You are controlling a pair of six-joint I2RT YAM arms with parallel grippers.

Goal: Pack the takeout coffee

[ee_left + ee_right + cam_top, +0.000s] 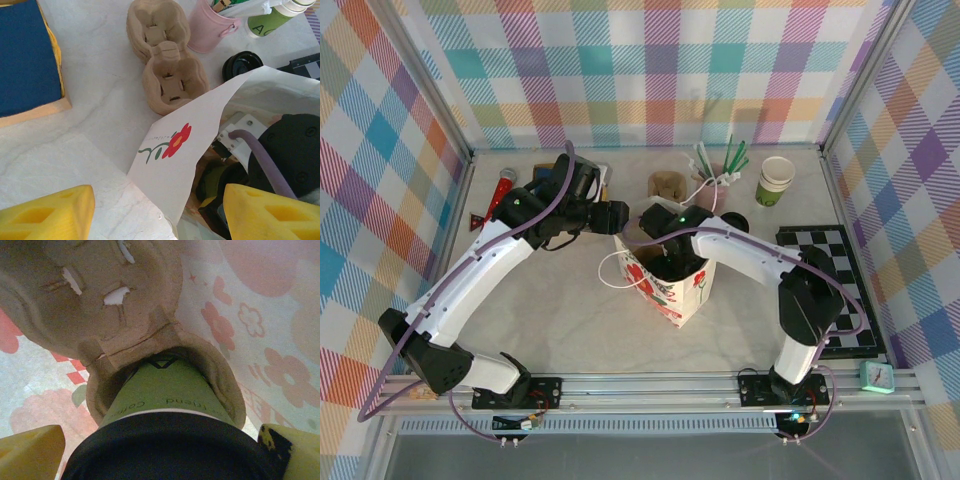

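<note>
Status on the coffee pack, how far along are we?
Done: the takeout coffee, lid on, sits in a socket of a pulp carrier inside the floral bag.
In hand: the right end effector is down in the bag, fingers open on either side of the lid, not gripping. The left end effector is open at the bag's rim.
Left: probably just lifting the right arm out of the bag.

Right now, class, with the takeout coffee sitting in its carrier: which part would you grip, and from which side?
Likely its black lid, pinched across the rim from straight above. The takeout coffee stands upright, the pulp carrier wraps its green body, and the bag walls block side approaches.
</note>
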